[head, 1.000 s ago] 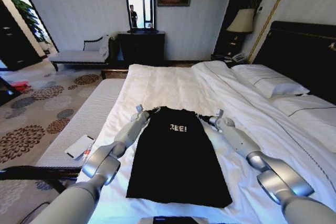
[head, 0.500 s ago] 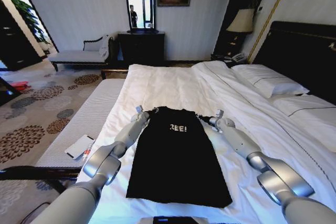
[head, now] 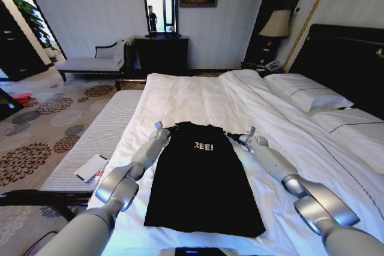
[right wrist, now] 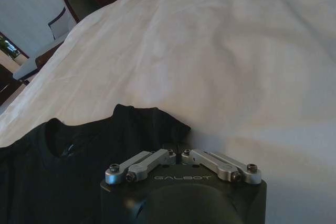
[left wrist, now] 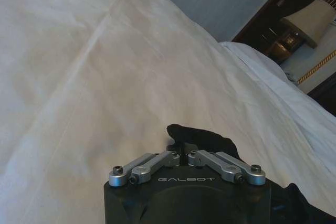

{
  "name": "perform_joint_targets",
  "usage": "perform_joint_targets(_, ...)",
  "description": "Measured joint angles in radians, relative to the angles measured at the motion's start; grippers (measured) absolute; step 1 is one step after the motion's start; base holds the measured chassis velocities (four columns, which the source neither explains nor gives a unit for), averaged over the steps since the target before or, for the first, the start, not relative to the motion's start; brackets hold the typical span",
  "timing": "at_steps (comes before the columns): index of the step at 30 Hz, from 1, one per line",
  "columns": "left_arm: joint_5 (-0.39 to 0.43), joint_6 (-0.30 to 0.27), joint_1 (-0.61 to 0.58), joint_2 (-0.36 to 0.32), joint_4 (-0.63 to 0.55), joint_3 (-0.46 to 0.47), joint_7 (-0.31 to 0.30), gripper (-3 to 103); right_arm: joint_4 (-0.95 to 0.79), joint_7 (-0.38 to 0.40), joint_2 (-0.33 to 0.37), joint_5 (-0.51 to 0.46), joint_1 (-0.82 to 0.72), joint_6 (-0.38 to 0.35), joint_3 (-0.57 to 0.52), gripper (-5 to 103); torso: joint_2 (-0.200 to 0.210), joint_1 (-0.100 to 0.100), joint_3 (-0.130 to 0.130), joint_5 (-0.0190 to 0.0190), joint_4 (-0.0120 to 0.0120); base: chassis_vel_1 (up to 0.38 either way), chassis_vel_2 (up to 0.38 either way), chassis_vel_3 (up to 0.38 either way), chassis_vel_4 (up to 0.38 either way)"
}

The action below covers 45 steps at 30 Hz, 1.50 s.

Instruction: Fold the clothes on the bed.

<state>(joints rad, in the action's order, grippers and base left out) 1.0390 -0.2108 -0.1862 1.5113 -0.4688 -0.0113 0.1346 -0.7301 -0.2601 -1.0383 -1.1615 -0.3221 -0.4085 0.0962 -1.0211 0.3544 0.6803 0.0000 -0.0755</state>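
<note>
In the lower centre of the head view, the black T-shirt (head: 201, 178) is lying flat on the white bed (head: 198, 97), collar pointing away. The left arm is reaching forward from lower left, its left claw (head: 166, 128) pinching the shirt's left shoulder. From lower right the right arm is stretching likewise, its right claw (head: 231, 135) pressed together on the right shoulder.

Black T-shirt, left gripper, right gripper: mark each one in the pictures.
black T-shirt (head: 201, 184), head view, middle of the flat body below the lettering.
left gripper (left wrist: 182, 156), left wrist view, fingertips shut on a shoulder fold.
right gripper (right wrist: 176, 154), right wrist view, fingertips shut on the other shoulder's edge.
</note>
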Motion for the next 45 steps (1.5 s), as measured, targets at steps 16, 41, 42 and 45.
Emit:
perform_joint_targets(16, 0.036, 0.017, -0.018, -0.054, -0.09, 0.003, -0.022, 1, -0.019, 0.003, 0.01, -0.013, 0.002, 0.021, -0.015, 0, 0.0, 0.0, 0.0, 0.0, -0.0002, 0.0, 0.0, 0.0, 0.0)
perform_joint_targets(41, 0.082, 0.032, 0.135, -0.068, -0.041, -0.005, 0.016, 1, 0.158, 0.003, -0.094, -0.026, 0.193, 0.102, 0.024, 0, 0.0, 0.0, 0.0, 0.0, 0.0001, 0.0, 0.0, 0.0, 0.0)
perform_joint_targets(42, 0.082, 0.031, 0.141, -0.068, -0.039, -0.006, 0.017, 1, 0.165, 0.003, -0.1, -0.026, 0.199, 0.102, 0.025, 0, 0.0, 0.0, 0.0, 0.0, 0.0003, 0.0, 0.0, 0.0, 0.0)
perform_joint_targets(45, 0.082, 0.03, 0.148, -0.069, -0.037, -0.007, 0.017, 1, 0.171, 0.003, -0.106, -0.025, 0.204, 0.104, 0.026, 0, 0.0, 0.0, 0.0, -0.0001, 0.0003, 0.0, 0.0, 0.0, 0.0)
